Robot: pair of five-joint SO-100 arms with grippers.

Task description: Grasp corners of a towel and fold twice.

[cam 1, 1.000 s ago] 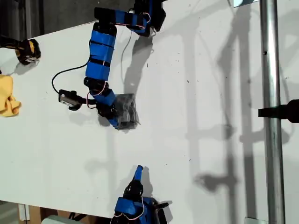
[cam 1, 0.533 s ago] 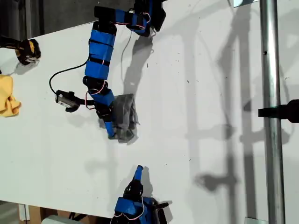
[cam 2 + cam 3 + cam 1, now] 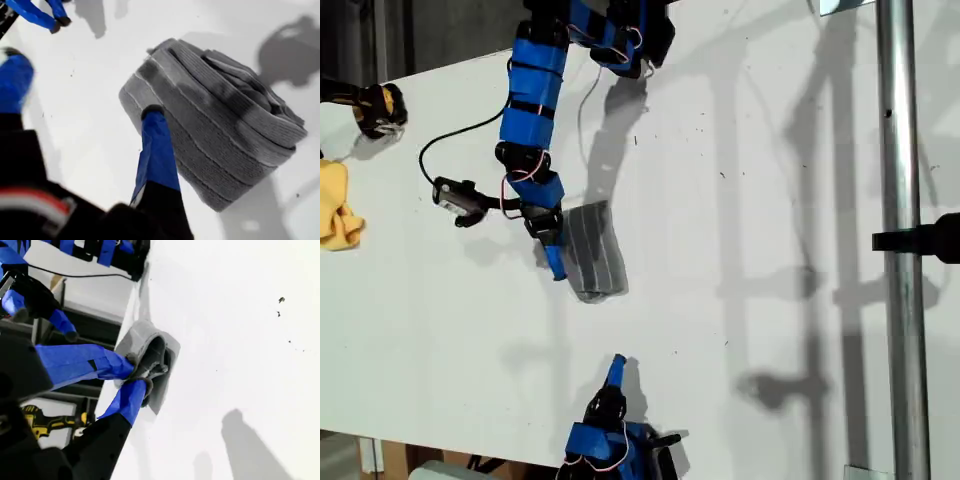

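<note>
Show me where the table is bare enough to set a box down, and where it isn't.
Freest: the table between the towel and the metal pole. Also bare is the exterior view's lower left, below the yellow cloth and left of my second gripper. It is crowded around the towel, where my first gripper and its cable sit.

White table [image 3: 750, 330], yellow cloth [image 3: 337, 208] at the exterior view's left edge, upright metal pole [image 3: 903, 250] toward its right.
</note>
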